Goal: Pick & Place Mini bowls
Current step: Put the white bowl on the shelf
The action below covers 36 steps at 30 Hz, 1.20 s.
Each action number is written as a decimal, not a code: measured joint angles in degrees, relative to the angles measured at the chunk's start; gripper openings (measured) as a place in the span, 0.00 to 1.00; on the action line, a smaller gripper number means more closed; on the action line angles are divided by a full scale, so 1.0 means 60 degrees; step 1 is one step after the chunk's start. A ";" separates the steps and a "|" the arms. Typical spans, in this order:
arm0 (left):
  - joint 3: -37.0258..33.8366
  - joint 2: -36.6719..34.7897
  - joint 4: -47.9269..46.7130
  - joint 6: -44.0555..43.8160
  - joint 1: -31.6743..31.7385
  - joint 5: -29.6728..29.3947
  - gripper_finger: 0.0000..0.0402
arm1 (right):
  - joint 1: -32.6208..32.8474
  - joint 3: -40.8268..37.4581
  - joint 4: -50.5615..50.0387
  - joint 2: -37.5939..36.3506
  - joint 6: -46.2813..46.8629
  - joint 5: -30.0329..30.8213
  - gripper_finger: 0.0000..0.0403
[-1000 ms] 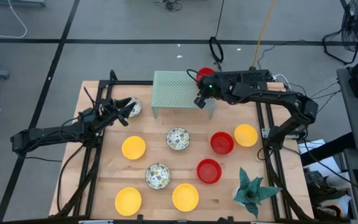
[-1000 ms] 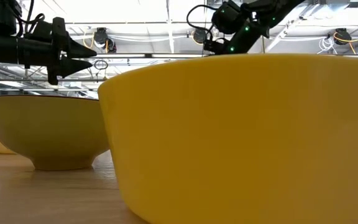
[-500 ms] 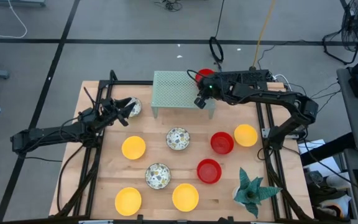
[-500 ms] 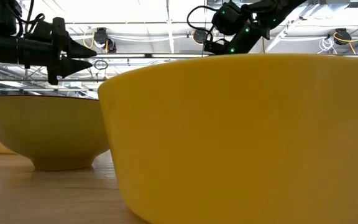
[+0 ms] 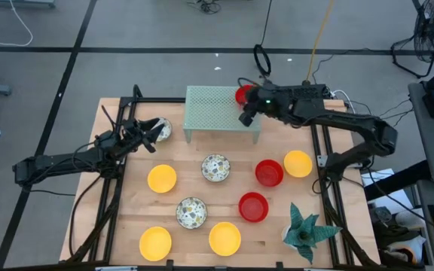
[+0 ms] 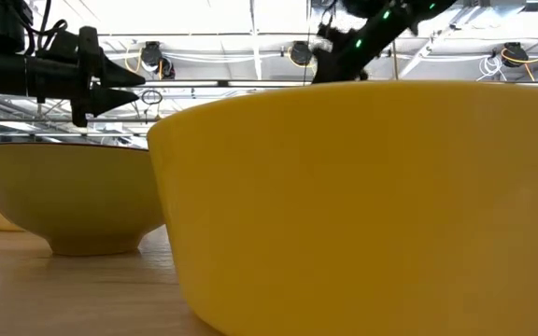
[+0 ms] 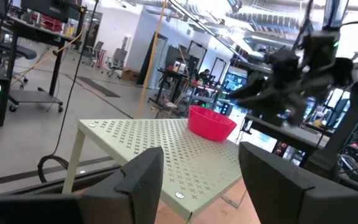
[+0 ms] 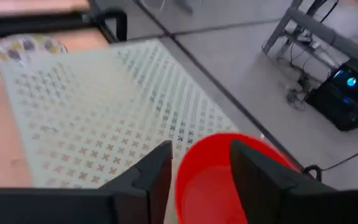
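Note:
A red mini bowl [image 5: 242, 94] [image 8: 229, 177] sits on its base on the far right corner of the pale green perforated rack [image 5: 218, 109]. My right gripper [image 5: 246, 117] [image 8: 201, 177] hangs open just above the bowl's near rim, one finger on either side of it, touching nothing; the left wrist view shows it clear of the bowl [image 7: 211, 121]. My left gripper [image 5: 154, 134] [image 7: 210, 180] waits open above the table's left, beside a speckled mini bowl [image 5: 163, 129].
On the table lie yellow bowls [image 5: 162, 178] [image 5: 155, 242] [image 5: 224, 238] [image 5: 297, 162], red bowls [image 5: 269, 172] [image 5: 252, 206], speckled bowls [image 5: 215, 167] [image 5: 191, 212] and a green plant [image 5: 305, 229] at the near right. Two yellow bowls [image 6: 362, 205] [image 6: 73, 196] fill the low view.
My right gripper has opened and let go of the red bowl, which stays on the rack's far right corner. The gripper has then risen a little above it. My left arm has kept still.

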 joint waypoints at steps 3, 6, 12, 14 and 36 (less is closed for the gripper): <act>0.0000 -0.0001 -0.0127 0.0246 0.0000 0.0156 0.53 | 0.0242 0.0007 -0.0271 -0.0810 0.0174 -0.0006 0.38; 0.0000 0.0107 -0.0348 0.0501 -0.0007 0.0243 0.53 | 0.0598 0.0015 -0.0716 -0.1514 0.0195 -0.0223 0.37; 0.0560 0.0746 -0.1278 0.0749 -0.0029 0.0182 0.53 | 0.1275 0.0015 -0.1287 -0.2581 0.0196 -0.1261 0.35; 0.1287 0.1166 -0.2667 0.0754 -0.0094 -0.0114 0.53 | 0.1482 0.0015 -0.1300 -0.2781 0.0185 -0.1469 0.34; 0.5275 0.6196 -1.1085 0.0443 -0.0674 -0.0681 0.53 | 0.1920 -0.0749 -0.2141 -0.3043 0.0167 -0.1484 0.33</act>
